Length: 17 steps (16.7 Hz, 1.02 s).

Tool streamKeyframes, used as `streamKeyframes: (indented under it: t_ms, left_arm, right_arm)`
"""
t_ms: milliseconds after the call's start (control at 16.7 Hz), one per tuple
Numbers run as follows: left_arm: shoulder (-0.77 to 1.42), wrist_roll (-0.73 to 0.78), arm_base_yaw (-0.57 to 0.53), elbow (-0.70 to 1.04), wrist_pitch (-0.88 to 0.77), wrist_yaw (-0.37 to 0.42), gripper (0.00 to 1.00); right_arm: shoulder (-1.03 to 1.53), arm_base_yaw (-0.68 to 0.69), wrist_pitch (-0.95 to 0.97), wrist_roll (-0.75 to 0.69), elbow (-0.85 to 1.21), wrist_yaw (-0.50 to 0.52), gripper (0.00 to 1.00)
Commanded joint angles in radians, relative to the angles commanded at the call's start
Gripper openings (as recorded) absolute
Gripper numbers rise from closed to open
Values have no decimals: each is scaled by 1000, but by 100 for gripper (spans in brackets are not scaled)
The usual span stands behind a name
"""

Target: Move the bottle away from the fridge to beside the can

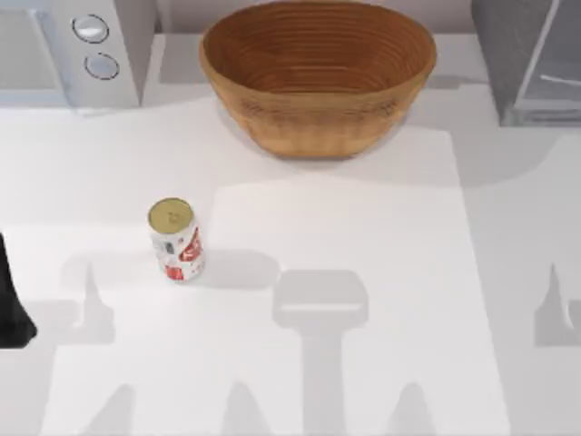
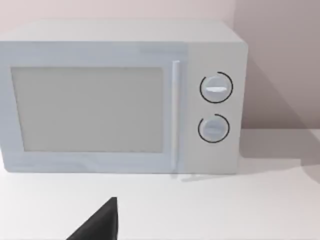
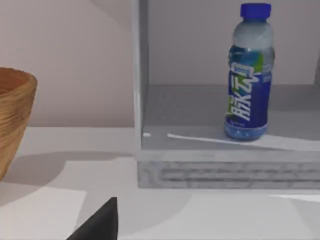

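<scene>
The bottle [image 3: 248, 75] stands upright on the floor of the open fridge [image 3: 225, 170], at the upper right of the right wrist picture. A dark tip of the right claw [image 3: 97, 222] pokes in at the lower left, well apart from the bottle; how far it is open I cannot tell. On the bench [image 1: 363, 300], the can [image 1: 175, 240] stands upright left of centre. A basket [image 1: 316, 73] sits at top centre, a microwave [image 1: 68, 50] at the upper left. The left arm [image 1: 14, 304] sits at the left edge.
</scene>
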Motion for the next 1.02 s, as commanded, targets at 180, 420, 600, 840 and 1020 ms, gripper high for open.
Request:
streamKeyframes:
  t_ms: [180, 420, 600, 840, 1020]
  left_arm:
    - [0, 0, 0, 0, 0, 0, 100]
    - [0, 0, 0, 0, 0, 0, 100]
    - [0, 0, 0, 0, 0, 0, 100]
    - [0, 0, 0, 0, 0, 0, 100]
    - [0, 0, 0, 0, 0, 0, 100]
  right_arm:
    - [10, -2, 9, 0, 7, -1, 100]
    - [157, -23, 124, 2, 100, -14, 100]
    - [378, -47, 269, 5, 216, -35, 100]
    - [806, -86, 500, 8, 400, -70, 100]
    - [1177, -117, 681, 8, 544, -97, 100]
